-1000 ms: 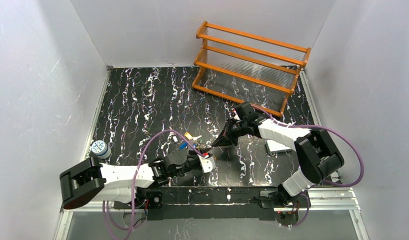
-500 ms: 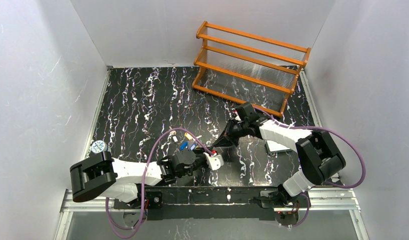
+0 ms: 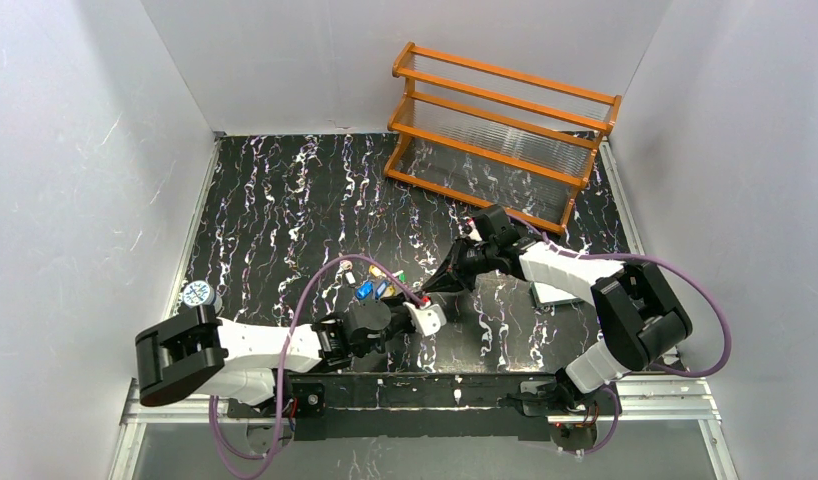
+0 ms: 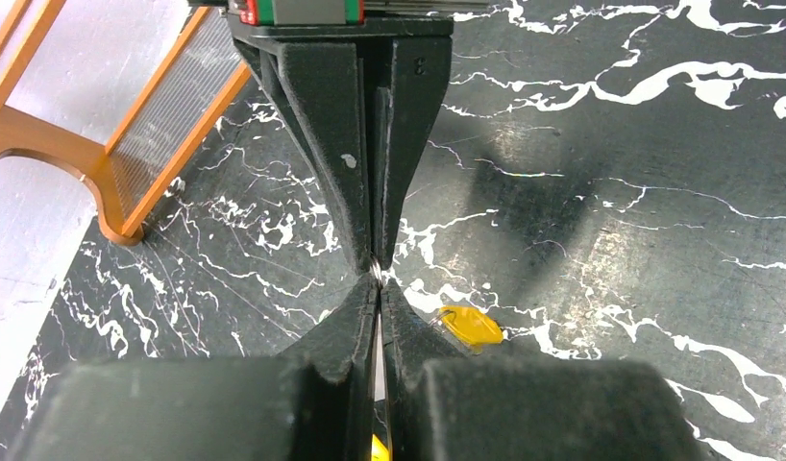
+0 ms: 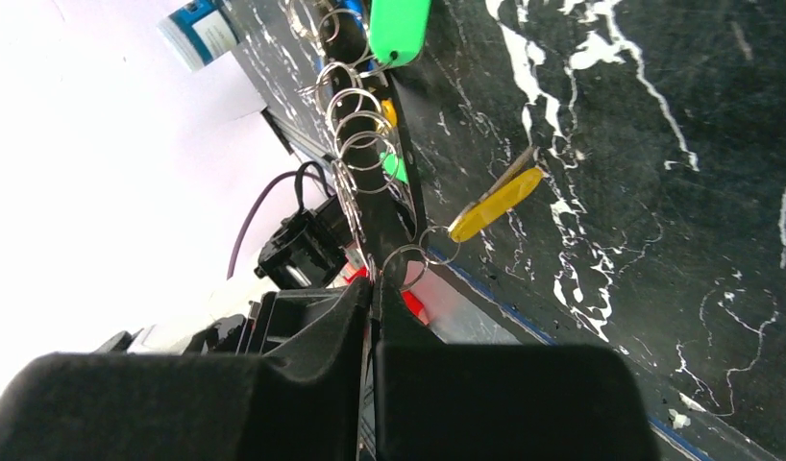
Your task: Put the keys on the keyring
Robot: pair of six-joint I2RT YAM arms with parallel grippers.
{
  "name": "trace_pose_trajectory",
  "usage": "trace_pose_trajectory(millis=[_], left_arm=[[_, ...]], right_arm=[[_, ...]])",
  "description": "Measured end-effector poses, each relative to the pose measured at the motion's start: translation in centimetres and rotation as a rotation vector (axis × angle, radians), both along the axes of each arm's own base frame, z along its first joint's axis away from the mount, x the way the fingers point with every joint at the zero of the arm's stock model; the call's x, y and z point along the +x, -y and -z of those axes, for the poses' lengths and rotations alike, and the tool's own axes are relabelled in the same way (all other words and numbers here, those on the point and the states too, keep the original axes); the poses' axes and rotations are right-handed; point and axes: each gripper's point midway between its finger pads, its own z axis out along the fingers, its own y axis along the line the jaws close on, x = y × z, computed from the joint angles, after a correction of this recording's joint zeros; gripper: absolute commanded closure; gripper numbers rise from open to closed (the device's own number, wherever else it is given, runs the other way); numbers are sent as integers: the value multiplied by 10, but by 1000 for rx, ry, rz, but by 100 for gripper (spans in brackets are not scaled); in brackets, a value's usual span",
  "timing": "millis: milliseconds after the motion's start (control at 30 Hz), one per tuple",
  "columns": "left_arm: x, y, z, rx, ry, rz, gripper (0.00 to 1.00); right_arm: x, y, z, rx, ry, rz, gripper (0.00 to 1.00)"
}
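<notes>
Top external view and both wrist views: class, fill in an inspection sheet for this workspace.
Surface: black, white-veined table.
Job's things: keyring carrying small rings; green key and yellow key hang by it.
Clutter: blue-white can at left edge; flat grey item beside right arm.
Grippers: left gripper shut, its catch unclear, tip to tip with right gripper, shut on the keyring.
Cables: purple cable loops over each arm.
Surroundings: orange rack, white walls.

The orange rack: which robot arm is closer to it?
Right. The right arm passes just in front of the orange rack; the left arm lies along the near edge.
</notes>
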Motion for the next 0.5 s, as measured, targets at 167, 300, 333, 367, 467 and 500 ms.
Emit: trace_pose_trajectory(millis=[167,300,333,367,467,500], left_arm=[[1,-7,-12,-39,-9,-33,100],[0,-15,-30,-110,-25,-71,100],[0,-17,-34,-130,-32,-79,100],[-1,-19,-40,-154,-40,-87,100],[-4,-25,-51,-211,-70,-102,100],[-6,-27,-52,-221,-81,-105,100]], right_arm=[[-1,-3,-8,43,65,-50,43],[-2,-2,-20,71,181,-117,19],[-2,-1,-25,82,228,-135,17],[-1,0,-33,95,283,-152,17],[2,3,-57,128,464,-194,17],[5,4,-66,135,539,-209,17]])
